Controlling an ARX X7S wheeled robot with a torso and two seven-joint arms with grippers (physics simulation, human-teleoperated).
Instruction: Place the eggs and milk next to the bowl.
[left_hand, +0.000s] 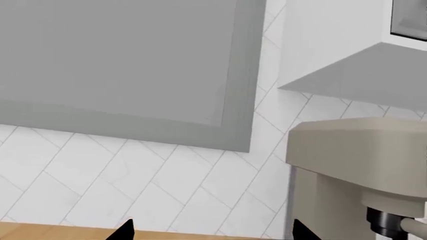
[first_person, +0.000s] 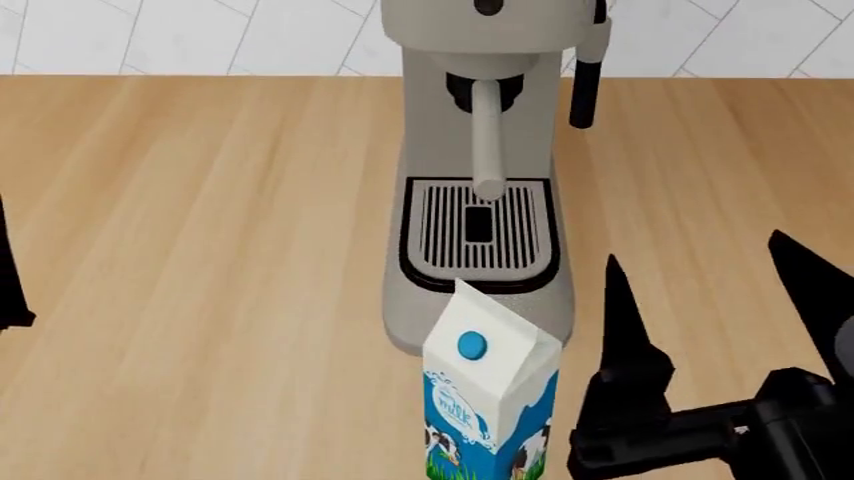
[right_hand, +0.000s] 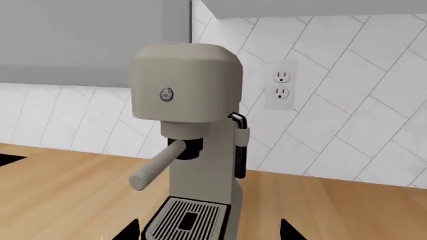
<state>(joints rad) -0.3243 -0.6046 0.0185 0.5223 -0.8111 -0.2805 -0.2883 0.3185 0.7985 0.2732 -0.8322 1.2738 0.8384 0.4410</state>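
Here the milk (first_person: 487, 405) stands upright on the counter (first_person: 200, 250) at about 6 o'clock in the head view, its blue cap facing the camera and its base cut off by the frame edge. Directly behind it, at 12 o'clock from the carton, is the coffee machine (first_person: 481, 150), whose drip tray sits just beyond the carton's peak; whether carton and machine touch cannot be told. No eggs or bowl show in any view.

At 3 o'clock from the carton hangs the right gripper (first_person: 701, 295), its two black fingers spread wide apart and holding nothing, the nearer finger (first_person: 621, 320) just beside the carton's right side. In the right wrist view the finger tips (right_hand: 130, 230) show at the frame edge, with the machine (right_hand: 190, 125) straight ahead, a wall outlet (right_hand: 281, 91) on the tiled wall beyond it.

At 9 o'clock in the head view only a dark sliver of the left arm (first_person: 11, 280) is seen, well apart from the carton. In the left wrist view the left gripper (left_hand: 213, 231) has its two tips standing apart, nothing between them, pointing at the tiled wall (left_hand: 133, 185) below a grey cabinet (left_hand: 120, 60), with the machine (left_hand: 360, 175) to one side.
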